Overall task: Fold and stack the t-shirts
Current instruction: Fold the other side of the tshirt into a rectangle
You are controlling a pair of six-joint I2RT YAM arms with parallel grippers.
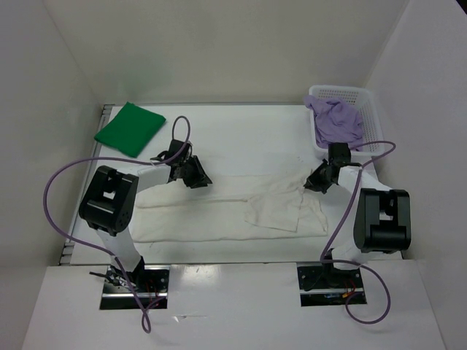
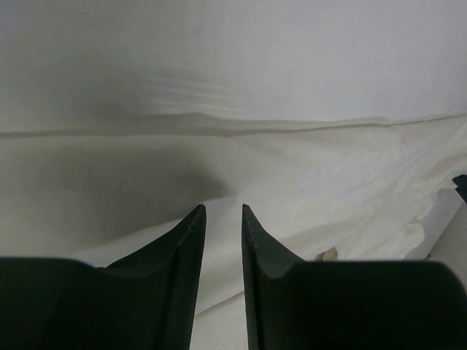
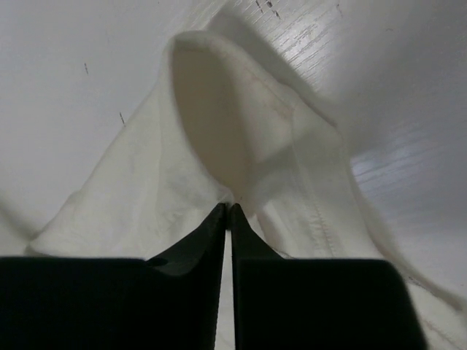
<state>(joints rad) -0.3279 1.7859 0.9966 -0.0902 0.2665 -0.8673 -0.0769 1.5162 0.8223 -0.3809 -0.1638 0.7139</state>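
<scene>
Lying lengthwise across the middle of the worktop (image 1: 241, 138), the white t-shirt (image 1: 219, 211) is seen creased and doubled over at its right end. A stitched edge is nipped in the right pincer (image 3: 228, 209). The left pincer (image 2: 223, 211) is held slightly apart over the cloth. The green t-shirt (image 1: 130, 128) is folded far left; the lavender t-shirt (image 1: 336, 120) is heaped in the basket (image 1: 343, 91).

Left gripper (image 2: 223, 210): reached forward, low, fingers narrowly parted. Right gripper (image 3: 228, 206): angled inward, fingers closed to a slit.
</scene>
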